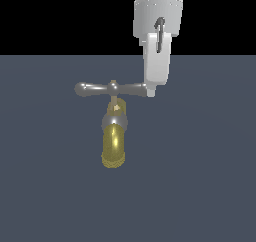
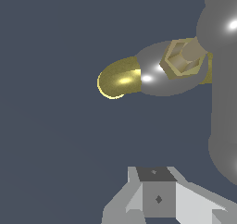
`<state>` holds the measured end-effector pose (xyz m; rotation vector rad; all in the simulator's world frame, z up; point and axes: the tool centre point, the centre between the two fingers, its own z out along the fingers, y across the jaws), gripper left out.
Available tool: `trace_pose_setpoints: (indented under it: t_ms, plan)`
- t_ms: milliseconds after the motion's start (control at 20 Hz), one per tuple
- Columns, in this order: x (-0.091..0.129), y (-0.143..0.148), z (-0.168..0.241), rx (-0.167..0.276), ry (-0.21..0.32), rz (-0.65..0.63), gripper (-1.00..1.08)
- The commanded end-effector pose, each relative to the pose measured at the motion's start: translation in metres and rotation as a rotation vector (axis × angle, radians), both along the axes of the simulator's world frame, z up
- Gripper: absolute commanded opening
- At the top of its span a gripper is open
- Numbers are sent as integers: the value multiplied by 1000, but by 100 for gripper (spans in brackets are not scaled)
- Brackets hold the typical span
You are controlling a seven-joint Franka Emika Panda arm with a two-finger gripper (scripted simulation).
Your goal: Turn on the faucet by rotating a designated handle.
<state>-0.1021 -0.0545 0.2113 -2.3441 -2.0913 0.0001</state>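
The faucet (image 1: 114,136) stands on the dark floor, its brass-yellow spout (image 1: 113,148) pointing toward the exterior camera below a grey collar (image 1: 114,122). The handle (image 1: 95,89), a grey crossbar with knob ends, lies level across the thin stem. My gripper (image 1: 151,92) hangs straight down at the crossbar's end on the exterior view's right, its fingertips touching or nearly touching that knob. The jaws look shut with nothing between them. In the wrist view the gripper (image 2: 157,190) sits beside the large blurred handle (image 2: 224,107), with the spout (image 2: 118,79) beyond.
A flat dark grey-blue floor (image 1: 200,186) surrounds the faucet. No other object shows on it. The background above the floor's far edge is black.
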Motion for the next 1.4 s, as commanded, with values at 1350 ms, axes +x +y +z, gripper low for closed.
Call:
trace_pose_setpoints:
  t_ms: [1350]
  plan:
    - [47, -2, -15, -1, 0, 82, -100]
